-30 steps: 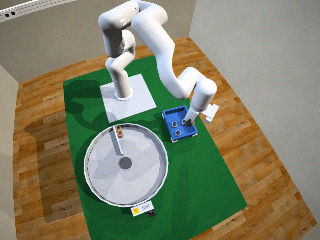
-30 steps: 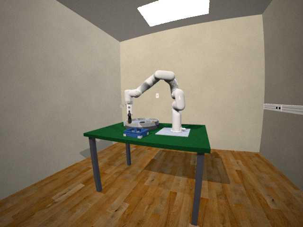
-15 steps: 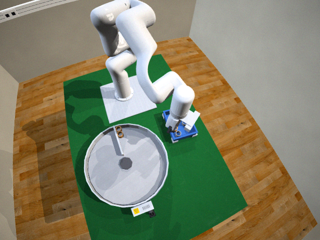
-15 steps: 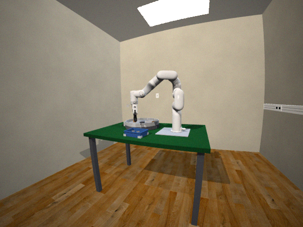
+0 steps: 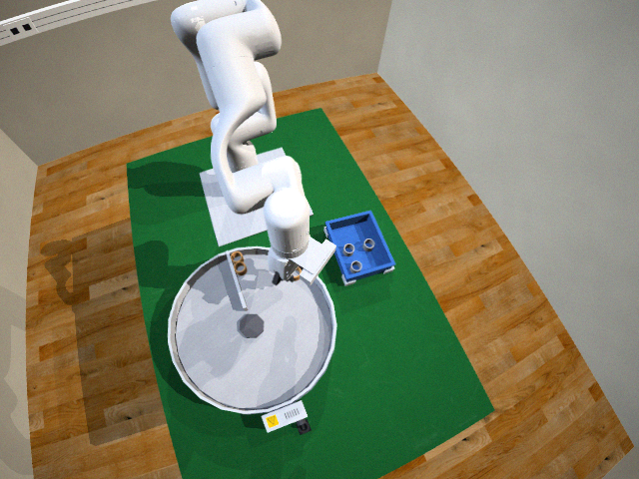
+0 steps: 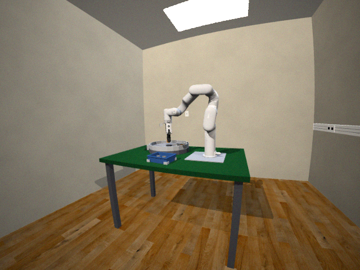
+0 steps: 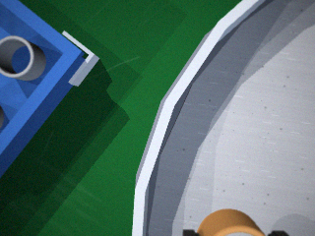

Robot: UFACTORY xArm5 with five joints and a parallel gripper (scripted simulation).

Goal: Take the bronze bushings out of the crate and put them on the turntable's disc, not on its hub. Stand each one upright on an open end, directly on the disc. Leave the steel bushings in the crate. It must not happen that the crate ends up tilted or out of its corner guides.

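My gripper point(image 5: 288, 273) point(image 6: 167, 136) point(image 7: 230, 233) is shut on a bronze bushing point(image 5: 299, 269) point(image 7: 229, 222) and holds it above the turntable's grey disc point(image 5: 279, 355) point(image 7: 266, 147), just inside the rim on the side toward the crate. Two bronze bushings point(image 5: 238, 261) stand on the disc at the back, beside a raised grey bar point(image 5: 235, 280). The dark octagonal hub point(image 5: 251, 325) is at the disc's middle. The blue crate point(image 5: 378, 231) point(image 6: 161, 158) point(image 7: 44, 84) holds three steel bushings point(image 5: 356, 265) point(image 5: 348, 248) point(image 5: 368, 243); one steel bushing point(image 7: 20, 58) shows in the wrist view.
The turntable has a raised white rim point(image 5: 329, 309) point(image 7: 162, 123). A white label plate with a yellow sticker point(image 5: 284, 415) sits at its front. The arm's base stands on a pale plate point(image 5: 227, 222) on the green table top point(image 5: 402, 360).
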